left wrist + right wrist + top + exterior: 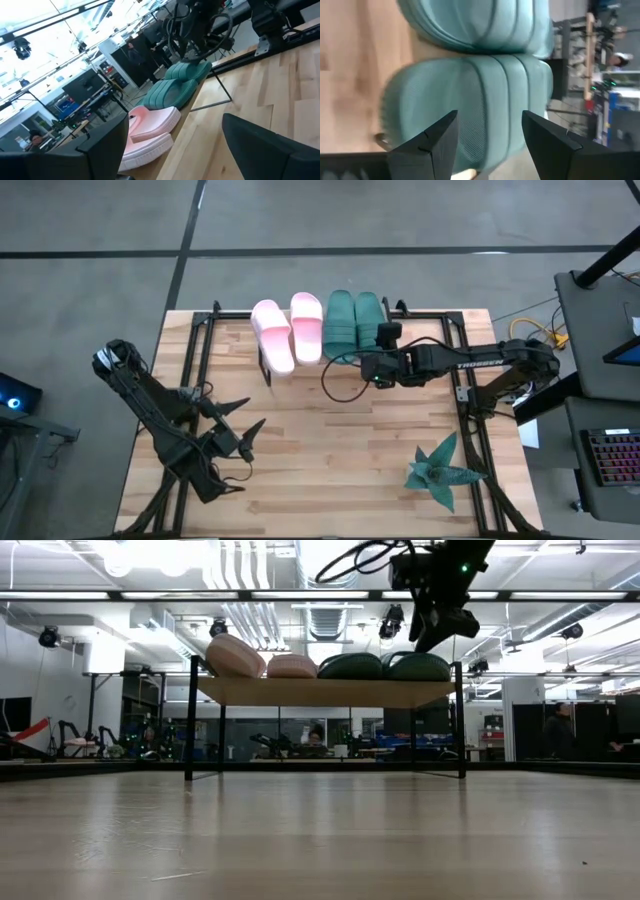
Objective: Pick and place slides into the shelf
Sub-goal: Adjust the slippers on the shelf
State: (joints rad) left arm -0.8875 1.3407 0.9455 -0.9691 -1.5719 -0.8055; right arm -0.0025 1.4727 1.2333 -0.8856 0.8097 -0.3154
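All four slides (318,328) sit on the shelf (320,692), right gripper (383,332) hovering over them, jaws spread, looks finished.

Pale pink slides (286,332) and dark teal-green slides (353,324) sit on the light wooden shelf (320,692) with black legs.

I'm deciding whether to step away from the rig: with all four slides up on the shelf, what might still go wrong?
The open right gripper hangs just above the right teal slide; pulling away low might drag it off the shelf. The left pink slide sits askew, overhanging the board's edge, so a bump might tip it off.
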